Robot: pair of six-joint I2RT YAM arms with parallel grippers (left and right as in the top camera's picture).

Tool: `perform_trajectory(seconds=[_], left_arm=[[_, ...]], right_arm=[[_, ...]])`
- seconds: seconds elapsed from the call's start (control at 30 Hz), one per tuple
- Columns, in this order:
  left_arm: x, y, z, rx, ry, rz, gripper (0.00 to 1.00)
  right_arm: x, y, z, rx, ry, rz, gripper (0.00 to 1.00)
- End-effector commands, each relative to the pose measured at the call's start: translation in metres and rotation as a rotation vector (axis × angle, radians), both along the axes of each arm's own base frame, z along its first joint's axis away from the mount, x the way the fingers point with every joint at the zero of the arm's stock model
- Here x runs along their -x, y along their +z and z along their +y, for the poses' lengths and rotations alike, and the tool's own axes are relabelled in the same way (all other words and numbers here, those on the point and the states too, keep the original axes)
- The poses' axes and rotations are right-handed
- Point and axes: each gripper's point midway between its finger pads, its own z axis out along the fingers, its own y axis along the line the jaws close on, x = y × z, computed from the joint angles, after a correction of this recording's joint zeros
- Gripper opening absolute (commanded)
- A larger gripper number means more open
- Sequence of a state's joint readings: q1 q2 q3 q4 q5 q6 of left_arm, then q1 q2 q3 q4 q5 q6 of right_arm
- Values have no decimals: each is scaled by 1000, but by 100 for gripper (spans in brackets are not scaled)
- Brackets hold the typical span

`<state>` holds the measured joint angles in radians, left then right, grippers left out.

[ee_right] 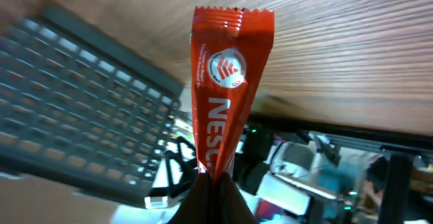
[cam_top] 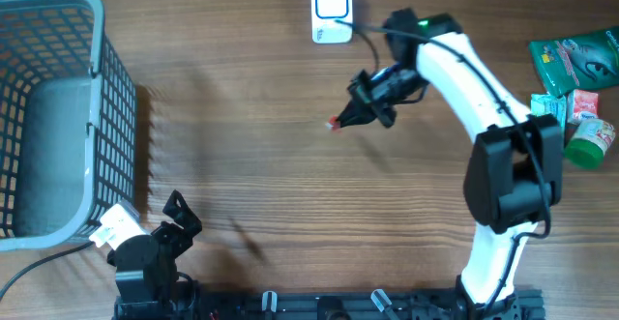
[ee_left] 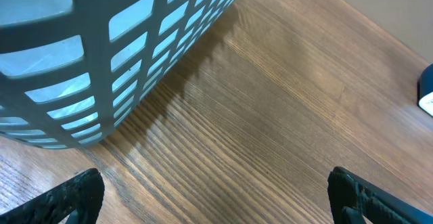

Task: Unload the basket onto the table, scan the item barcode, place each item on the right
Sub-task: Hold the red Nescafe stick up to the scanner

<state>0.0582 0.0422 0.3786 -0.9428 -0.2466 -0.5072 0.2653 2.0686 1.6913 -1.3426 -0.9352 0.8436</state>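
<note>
Sachet (ee_right: 226, 95) sits pinched by its end in the right gripper (ee_right: 216, 187), whose fingers are closed on it. The scanner (cam_top: 331, 9) lies near, apart from the fingertips, so the scan looks still to do. Farthest off, the left gripper (ee_left: 216, 207) gapes wide and holds nothing.

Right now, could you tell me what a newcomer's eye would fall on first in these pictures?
The red sachet pinched in the right claw, above the middle of the table, stands out most. Then the big grey basket at the table's left end, and the white scanner at its far edge.
</note>
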Motion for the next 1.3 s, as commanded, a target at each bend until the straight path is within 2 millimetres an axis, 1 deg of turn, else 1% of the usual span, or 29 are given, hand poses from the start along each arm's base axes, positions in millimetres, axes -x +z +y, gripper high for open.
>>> perform_trajectory(seconds=[0.0,0.07,0.17,0.37,0.4,0.43,0.47,0.5,0.53,0.57,0.6,0.63,0.7,0.73,0.8,0.83,0.9,1.0,1.03,1.07,1.13,1.17,1.2,1.27], left_arm=[[0,-1,1,-3,10,-1,100],[0,-2,1,-3,10,0,100],[0,-1,1,-3,10,-1,100],[0,-2,1,-2,10,0,100],[0,-2,1,-2,10,0,100],[0,-2,1,-2,10,0,100],[0,-2,1,-2,10,0,100],[0,-2,1,-2,10,0,100],[0,-2,1,-2,10,0,100],[0,-2,1,-2,10,0,100],[0,-2,1,-2,10,0,100],[0,-1,2,-3,10,-1,100],[0,-2,1,-2,10,0,100],[0,-2,1,-3,9,0,100],[0,-2,1,-3,10,0,100],[0,-2,1,-2,10,0,100],[0,-2,1,-2,10,0,100],[0,-2,1,-3,10,0,100],[0,-2,1,-2,10,0,100],[0,-2,1,-2,10,0,100],[0,-2,1,-2,10,0,100],[0,-1,1,-2,10,-1,100],[0,-2,1,-2,10,0,100],[0,-2,1,-3,10,0,100]], right_arm=[[-12,33,-6,-206,4,-106,4],[-4,42,-16,-260,21,-110,4],[11,46,-27,-299,121,-195,4],[11,43,-28,-289,130,-203,4],[10,39,-30,-269,143,-218,4],[9,30,-34,-224,170,-241,4],[4,10,-46,-94,192,-248,4],[-4,-10,-62,81,165,-215,4],[-14,-34,-90,353,39,-115,4],[-19,-43,-105,489,-60,-62,4],[-29,-50,-115,583,-160,-43,4],[-44,-53,-118,618,-259,-48,4],[-80,-52,-111,587,-438,-94,4],[-103,-49,-108,559,-488,-170,4],[-151,-38,-100,513,-550,-379,5],[-167,-32,-96,512,-577,-455,5],[-189,-20,-85,534,-622,-585,5],[-208,-6,-71,615,-702,-737,5],[-216,3,-66,640,-730,-806,5],[-224,12,-63,655,-765,-870,5],[-238,23,-59,662,-778,-975,5],[-248,25,-57,660,-790,-1025,5],[-253,25,-56,657,-799,-1038,5],[-268,20,-60,706,-806,-1072,5]])
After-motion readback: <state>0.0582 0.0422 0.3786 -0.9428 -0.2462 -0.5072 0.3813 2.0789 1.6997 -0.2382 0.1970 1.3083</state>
